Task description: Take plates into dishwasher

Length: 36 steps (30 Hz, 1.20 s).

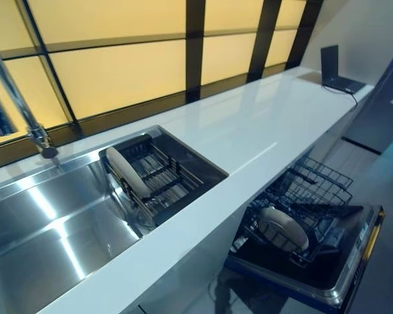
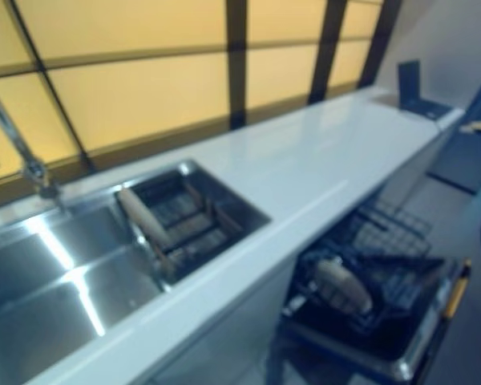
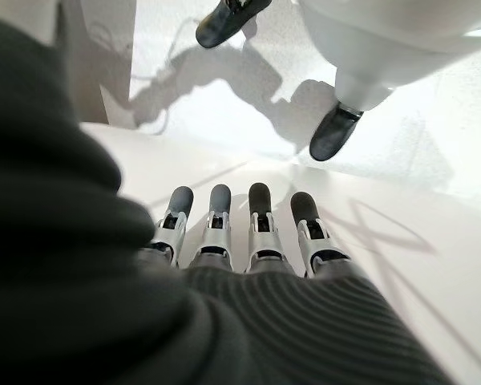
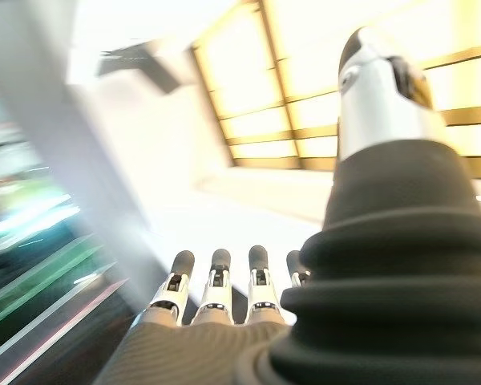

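Two plates show. One plate point(image 1: 126, 171) stands on edge at the left end of a dark rack point(image 1: 158, 178) set in the right part of the sink point(image 1: 46, 229). The other plate point(image 1: 283, 227) sits tilted in the dishwasher's lower basket point(image 1: 304, 209), which rests pulled out over the open door point(image 1: 327, 268) below the counter's front edge. A white counter point(image 1: 262, 124) runs between the sink and the dishwasher, so the first plate lies behind and above the second, well apart from it. At the far left a tap point(image 1: 23, 108) rises beside the sink. At the counter's far end lies a dark laptop-like device point(image 1: 337, 72). Yellow window panels with dark frames line the back.

Neither hand appears in the head views. The left hand point(image 3: 240, 241) shows in its wrist view with fingers straight and empty, above a pale floor. The right hand point(image 4: 216, 293) shows likewise in its own view, fingers straight and holding nothing, thumb apart, pointing toward the counter and windows.
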Available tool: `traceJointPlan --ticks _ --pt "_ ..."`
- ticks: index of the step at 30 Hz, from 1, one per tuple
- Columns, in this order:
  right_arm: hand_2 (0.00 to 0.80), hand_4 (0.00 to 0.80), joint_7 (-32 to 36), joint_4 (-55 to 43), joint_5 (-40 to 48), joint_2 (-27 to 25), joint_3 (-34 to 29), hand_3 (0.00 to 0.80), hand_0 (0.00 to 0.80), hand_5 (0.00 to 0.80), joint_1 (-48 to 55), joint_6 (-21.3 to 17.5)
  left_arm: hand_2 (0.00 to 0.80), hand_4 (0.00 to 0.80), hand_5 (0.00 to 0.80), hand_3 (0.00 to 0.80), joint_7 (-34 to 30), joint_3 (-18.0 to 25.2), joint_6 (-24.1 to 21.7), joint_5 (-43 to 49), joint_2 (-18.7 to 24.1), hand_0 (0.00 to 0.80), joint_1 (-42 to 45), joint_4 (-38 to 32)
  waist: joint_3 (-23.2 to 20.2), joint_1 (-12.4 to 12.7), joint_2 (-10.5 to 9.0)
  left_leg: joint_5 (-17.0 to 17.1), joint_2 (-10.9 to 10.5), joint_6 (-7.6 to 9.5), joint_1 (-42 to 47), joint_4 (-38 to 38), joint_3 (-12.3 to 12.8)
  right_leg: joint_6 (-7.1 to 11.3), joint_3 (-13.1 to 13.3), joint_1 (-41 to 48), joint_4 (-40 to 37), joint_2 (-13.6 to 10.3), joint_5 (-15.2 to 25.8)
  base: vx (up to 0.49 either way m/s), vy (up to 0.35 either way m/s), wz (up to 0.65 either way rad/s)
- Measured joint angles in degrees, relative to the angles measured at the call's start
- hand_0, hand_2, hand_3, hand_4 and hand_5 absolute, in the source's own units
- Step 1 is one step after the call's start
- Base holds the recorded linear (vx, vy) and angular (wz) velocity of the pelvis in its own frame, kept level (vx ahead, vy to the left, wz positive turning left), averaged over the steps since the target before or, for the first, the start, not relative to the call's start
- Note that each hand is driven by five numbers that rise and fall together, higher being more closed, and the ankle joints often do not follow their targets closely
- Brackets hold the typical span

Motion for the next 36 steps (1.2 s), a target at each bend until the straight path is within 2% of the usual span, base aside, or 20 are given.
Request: traceJointPlan --ticks 5,10,15,17,19,22,24,26,28,29,30,33,36 --pt "0.0 0.0 0.02 -2.68 2.69 4.81 3.66 0.0 0.0 0.0 -4.33 -0.83 0.0 0.0 0.0 0.0 0.05 0.1 0.15 0.0 0.82 0.0 2.17 0.63 -2.47 2.11 -0.6 -0.23 -1.37 0.7 0.19 -0.02 -1.62 0.87 -1.53 1.22 0.03 -1.24 -0.31 0.077 0.143 0.19" --pt "0.0 0.0 -0.1 -4.13 2.94 12.87 5.01 0.0 0.0 0.0 -5.68 -0.01 0.0 0.0 0.0 0.0 0.02 2.29 0.95 -0.02 1.7 0.0 3.39 1.92 -3.93 4.09 -1.97 -0.33 -2.79 1.8 0.01 0.01 -3.33 1.65 -2.52 1.85 0.4 -2.63 -0.39 0.061 0.132 0.19" --pt "0.0 0.0 -0.16 -4.15 4.07 19.71 6.0 0.0 0.0 0.0 -5.72 2.98 0.0 0.0 0.0 0.0 0.04 2.79 1.32 -0.01 2.41 0.0 3.26 2.69 -4.23 6.69 -2.86 -0.29 -4.68 3.12 -0.15 0.01 -6.24 3.19 -3.1 2.47 2.77 -4.89 -1.51 0.04 0.128 0.31" --pt "0.0 0.0 -0.64 -4.06 6.19 22.56 6.03 0.0 0.0 0.0 -5.72 4.55 0.0 0.0 0.0 0.0 0.06 3.29 1.32 0.0 2.54 0.0 3.28 2.93 -4.1 7.31 -3.22 -0.4 -5.46 3.77 -0.61 0.01 -7.07 3.97 -3.14 2.43 4.3 -6.08 -2.22 0.06 0.112 0.35" --pt "0.0 0.0 -0.78 -4.01 8.6 25.46 6.04 0.0 0.0 0.0 -5.62 6.59 0.0 0.0 0.0 0.0 0.06 3.96 1.33 0.01 3.38 0.0 2.95 3.03 -3.93 7.39 -4.23 0.09 -6.7 4.53 -1.12 0.03 -9.11 4.89 -3.08 1.71 6.65 -7.58 -3.38 0.072 0.091 0.46" --pt "0.0 0.0 -1.32 -3.65 13.08 29.28 6.02 0.0 0.0 0.0 -5.25 8.26 0.0 0.0 0.0 0.0 0.11 4.47 1.39 0.05 3.98 0.0 2.63 4.15 -3.39 8.23 -3.59 0.4 -6.06 4.98 -1.65 -0.01 -11.06 4.85 -3.02 -0.01 12.25 -7.78 -3.26 0.059 0.028 0.37" --pt "0.0 0.0 -1.66 -3.66 16.36 30.9 5.92 0.0 0.0 0.0 -5.03 8.75 0.0 0.0 0.0 0.0 0.22 4.7 1.55 0.06 4.46 0.0 2.63 4.14 -2.93 8.36 -2.88 0.57 -5.11 5.21 -1.78 0.04 -12.71 4.75 -2.15 -0.9 15.29 -7.11 -2.87 0.07 -0.022 0.52" --pt "0.0 0.0 -1.94 -3.73 18.98 31.76 5.92 0.0 0.0 0.0 -5.02 9.12 0.0 0.0 0.0 0.0 0.34 5.01 1.84 0.1 4.72 0.0 2.65 4.18 -2.8 8.37 -2.66 0.97 -4.73 5.61 -1.85 0.19 -14.37 4.77 -0.07 -0.7 14.39 -5.53 -4.22 0.053 -0.031 0.47" --pt "0.0 0.0 -2.06 -4.06 22.04 32.08 5.81 0.0 0.0 0.0 -5.12 9.23 0.0 0.0 0.0 0.0 0.65 5.63 1.89 0.11 4.86 0.0 2.56 4.18 -2.86 8.34 -2.76 1.55 -4.43 5.36 -2.82 0.31 -16.67 4.41 3.83 0.28 8.52 -1.1 -6.14 0.015 -0.084 0.54" --pt "0.0 0.0 -2.35 -4.01 23.28 32.18 5.67 0.0 0.0 0.0 -5.11 9.25 0.0 0.0 0.0 0.0 0.72 5.89 1.88 0.1 4.76 0.0 2.58 4.17 -3.17 8.31 -3.31 1.86 -5.17 4.81 -3.36 0.28 -17.64 4.31 5.2 0.59 5.29 0.43 -6.03 -0.035 -0.113 0.83" --pt "0.0 0.0 -2.84 -3.63 24.61 32.43 5.47 0.0 0.0 0.0 -4.9 9.15 0.0 0.0 0.0 0.0 1.19 6.1 1.95 0.09 4.19 0.0 2.49 4.36 -3.4 7.6 -3.89 2.32 -6.48 4.12 -3.84 0.3 -19.57 0.48 6.41 1.95 2.88 1.29 -4.63 -0.111 -0.16 0.81" --pt "0.0 0.0 -4.88 -2.87 27.48 34.34 4.87 0.0 0.0 0.0 -4.68 9.21 0.0 0.0 0.0 0.0 1.88 6.12 2.36 0.06 3.22 0.0 2.37 4.18 -2.83 7.63 -2.08 2.83 -6.03 3.2 -4.71 0.35 -19.81 -0.5 6.16 2.18 1.78 2.46 -3.9 -0.087 -0.133 0.29" --pt "0.0 0.0 -6.91 -2.8 29.85 34.84 4.24 0.0 0.0 0.0 -4.1 9.26 0.0 0.0 0.0 0.0 1.92 6.15 2.34 0.05 2.95 0.0 2.06 3.76 -2.6 8.03 -1.71 2.86 -5.78 2.71 -5.07 0.31 -20.47 -0.59 4.96 2.99 0.16 2.92 -3.76 0.014 -0.066 0.13"
